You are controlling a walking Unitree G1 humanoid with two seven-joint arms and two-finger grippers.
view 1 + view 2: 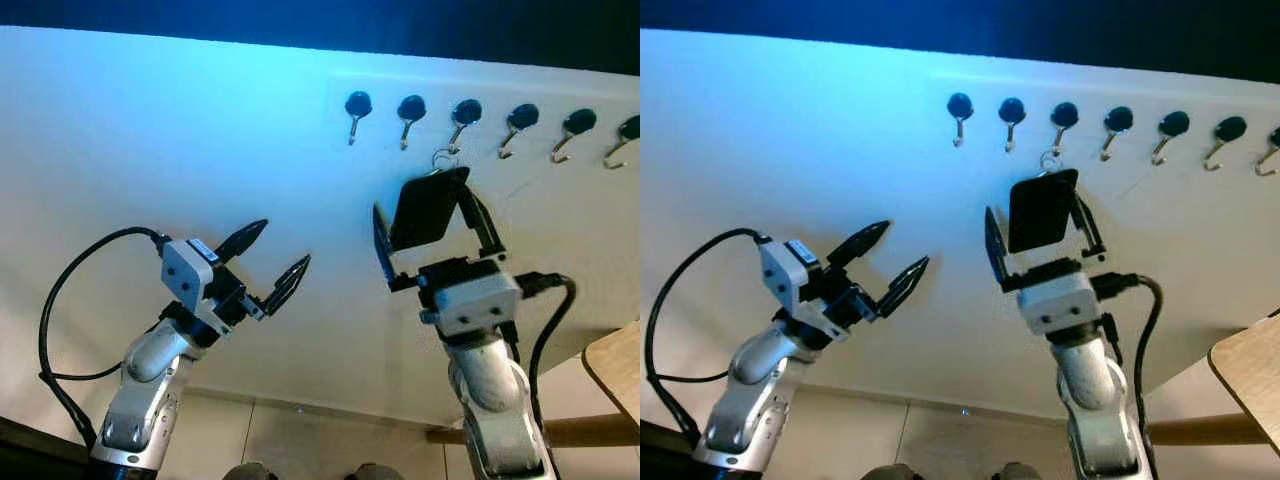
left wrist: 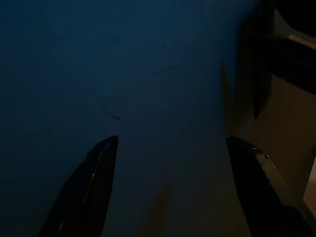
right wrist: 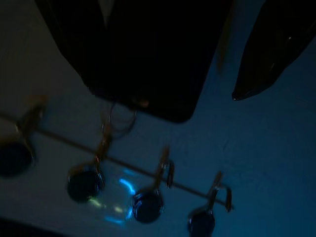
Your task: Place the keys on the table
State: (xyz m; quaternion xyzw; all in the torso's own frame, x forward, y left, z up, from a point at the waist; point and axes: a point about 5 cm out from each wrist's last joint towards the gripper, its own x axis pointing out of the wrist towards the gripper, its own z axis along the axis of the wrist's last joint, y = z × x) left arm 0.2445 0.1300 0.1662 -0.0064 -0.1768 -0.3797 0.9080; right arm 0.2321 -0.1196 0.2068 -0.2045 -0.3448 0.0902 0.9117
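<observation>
Against pale wall (image 1: 150,130), row of dark-knobbed hooks (image 1: 466,112) runs across upper right. Wooden table (image 1: 615,370) corner shows low at far right. Right gripper (image 1: 430,240) raised to hooks, fingers spread wide either side of flat black fob; not yet closed on it. Keys (image 1: 428,205) hang by ring from third hook, long axis vertical, directly between right fingers. Left gripper (image 1: 275,262) open, empty, well apart to left; right arm clearly nearer

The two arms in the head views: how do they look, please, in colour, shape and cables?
Both arms are silver and rounded. Each carries a pale grey box at the wrist, a looping black cable, and a claw, the left claw and right claw, of two long black pointed fingers.
</observation>
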